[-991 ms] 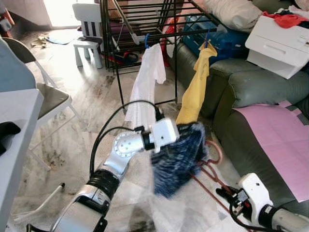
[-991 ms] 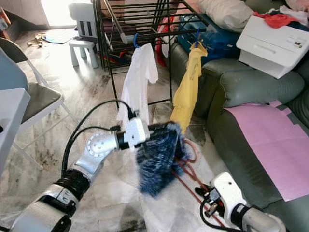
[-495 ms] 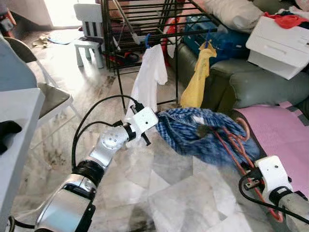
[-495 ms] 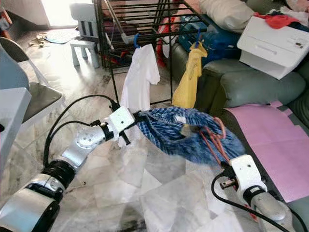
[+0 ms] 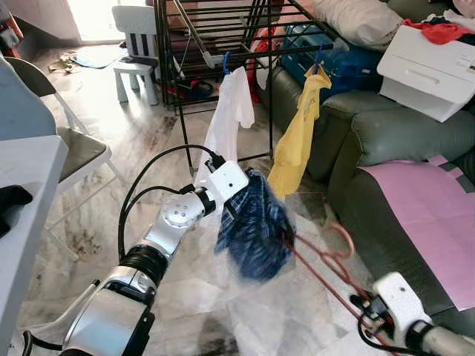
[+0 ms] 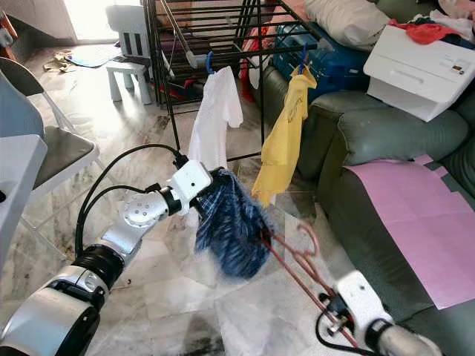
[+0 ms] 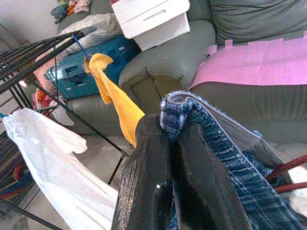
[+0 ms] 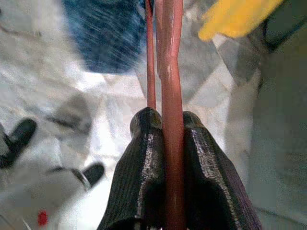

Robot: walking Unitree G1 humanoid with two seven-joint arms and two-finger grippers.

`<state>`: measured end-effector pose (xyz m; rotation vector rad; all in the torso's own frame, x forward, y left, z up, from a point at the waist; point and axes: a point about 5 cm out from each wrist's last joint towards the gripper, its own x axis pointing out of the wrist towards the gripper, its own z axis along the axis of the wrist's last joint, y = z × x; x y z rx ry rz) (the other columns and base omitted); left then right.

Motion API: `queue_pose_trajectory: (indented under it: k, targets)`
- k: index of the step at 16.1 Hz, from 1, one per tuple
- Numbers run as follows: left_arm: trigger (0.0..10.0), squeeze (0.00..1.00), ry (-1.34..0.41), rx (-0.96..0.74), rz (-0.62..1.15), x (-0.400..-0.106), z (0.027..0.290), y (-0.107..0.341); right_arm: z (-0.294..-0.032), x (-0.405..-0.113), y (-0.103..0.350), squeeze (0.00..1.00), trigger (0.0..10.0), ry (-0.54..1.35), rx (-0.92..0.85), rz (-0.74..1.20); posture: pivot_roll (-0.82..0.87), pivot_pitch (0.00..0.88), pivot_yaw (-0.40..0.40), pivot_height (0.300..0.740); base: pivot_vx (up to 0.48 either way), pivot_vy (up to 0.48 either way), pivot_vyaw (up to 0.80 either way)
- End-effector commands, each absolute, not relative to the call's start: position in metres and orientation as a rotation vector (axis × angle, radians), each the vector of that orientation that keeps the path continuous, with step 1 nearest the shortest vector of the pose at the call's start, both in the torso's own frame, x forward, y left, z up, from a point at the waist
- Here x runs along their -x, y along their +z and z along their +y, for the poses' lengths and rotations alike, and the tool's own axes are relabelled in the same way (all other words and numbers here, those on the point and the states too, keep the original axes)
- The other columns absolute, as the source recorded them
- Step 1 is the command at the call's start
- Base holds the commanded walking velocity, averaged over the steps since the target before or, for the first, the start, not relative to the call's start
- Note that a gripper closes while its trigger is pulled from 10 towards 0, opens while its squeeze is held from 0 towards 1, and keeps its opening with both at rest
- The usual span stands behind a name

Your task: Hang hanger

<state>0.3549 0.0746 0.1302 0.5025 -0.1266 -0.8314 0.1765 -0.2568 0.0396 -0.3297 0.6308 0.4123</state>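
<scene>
Wrist views show left end effector pinching blue garment, right end effector clamping red hanger

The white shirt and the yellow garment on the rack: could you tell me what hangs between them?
Nothing hangs between the white shirt and yellow garment; the left eye view shows bare rack rail there.

Blue checked garment, red hanger
</scene>
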Motion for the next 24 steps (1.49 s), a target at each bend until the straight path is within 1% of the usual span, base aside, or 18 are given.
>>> queue_pose_trajectory:
  k: [1,3,5,6,7,8,10,12,14,16,18,20,21,23,24]
  targets:
    - [10.0,0.00,-0.825,-0.512,-0.165,-0.360,0.073,0.142,-0.268,-0.175,0.040,0.00,10.0,0.372,0.351,0.660,0.04,0.000,-0.061,0.740,0.000,0.000,0.00]
    - [10.0,0.00,-0.826,-0.510,-0.166,-0.360,0.074,0.143,-0.269,-0.175,0.041,0.00,10.0,0.377,0.331,0.663,0.04,0.000,-0.059,0.740,0.000,0.000,0.00]
    - [10.0,0.00,-0.875,-0.476,-0.201,-0.357,0.071,0.147,-0.271,-0.169,0.036,0.00,10.0,0.398,0.361,0.711,0.04,0.000,-0.059,0.740,0.000,0.000,0.00]
    - [10.0,0.00,-0.891,-0.461,-0.210,-0.356,0.069,0.148,-0.267,-0.167,0.036,0.00,10.0,0.432,0.352,0.717,0.04,0.000,-0.059,0.740,0.000,0.000,0.00]
    - [10.0,0.00,-0.915,-0.437,-0.224,-0.354,0.067,0.150,-0.260,-0.166,0.040,0.00,10.0,0.484,0.320,0.689,0.04,0.000,-0.059,0.740,0.000,0.000,0.00]
    - [10.0,0.00,-1.005,-0.372,-0.222,-0.347,0.059,0.148,-0.247,-0.174,0.050,0.00,10.0,0.520,0.218,0.592,0.04,0.000,-0.059,0.740,0.000,0.000,0.00]
    - [10.0,0.00,-1.139,-0.358,-0.212,-0.333,0.047,0.139,-0.229,-0.186,0.064,0.00,10.0,0.571,0.079,0.482,0.04,0.000,-0.059,0.740,0.000,0.000,0.00]
    - [10.0,0.00,-1.218,-0.400,-0.191,-0.319,0.041,0.124,-0.211,-0.194,0.079,0.00,10.0,0.618,0.006,0.384,0.05,0.000,-0.059,0.740,0.000,0.000,0.00]
    - [10.0,0.00,-1.226,-0.412,-0.187,-0.318,0.041,0.121,-0.208,-0.194,0.082,0.00,10.0,0.640,0.007,0.377,0.05,0.000,-0.059,0.740,0.000,0.000,0.00]
    - [10.0,0.00,-1.161,-0.416,-0.176,-0.325,0.047,0.124,-0.205,-0.185,0.076,0.00,10.0,0.686,0.038,0.440,0.05,0.000,-0.058,0.740,0.000,0.000,0.00]
    - [10.0,0.00,-1.039,-0.396,-0.153,-0.340,0.055,0.132,-0.204,-0.176,0.069,0.00,10.0,0.706,0.052,0.505,0.05,0.000,-0.056,0.740,0.000,0.000,0.00]
    - [10.0,0.00,-0.817,-0.469,-0.103,-0.359,0.072,0.135,-0.206,-0.167,0.058,0.00,10.0,0.712,0.082,0.573,0.04,0.000,-0.055,0.740,0.000,0.000,0.00]
    - [10.0,0.00,-0.766,-0.456,-0.092,-0.364,0.078,0.137,-0.206,-0.164,0.057,0.00,10.0,0.714,0.083,0.590,0.04,0.000,-0.055,0.740,0.000,0.000,0.00]
    - [10.0,0.00,-0.752,-0.410,-0.107,-0.366,0.082,0.143,-0.212,-0.159,0.051,0.00,10.0,0.688,0.092,0.630,0.04,0.000,-0.054,0.740,0.000,0.000,0.00]
    - [10.0,0.00,-0.743,-0.385,-0.135,-0.368,0.083,0.149,-0.222,-0.158,0.044,0.00,10.0,0.625,0.106,0.659,0.04,0.000,-0.057,0.740,0.000,0.000,0.00]
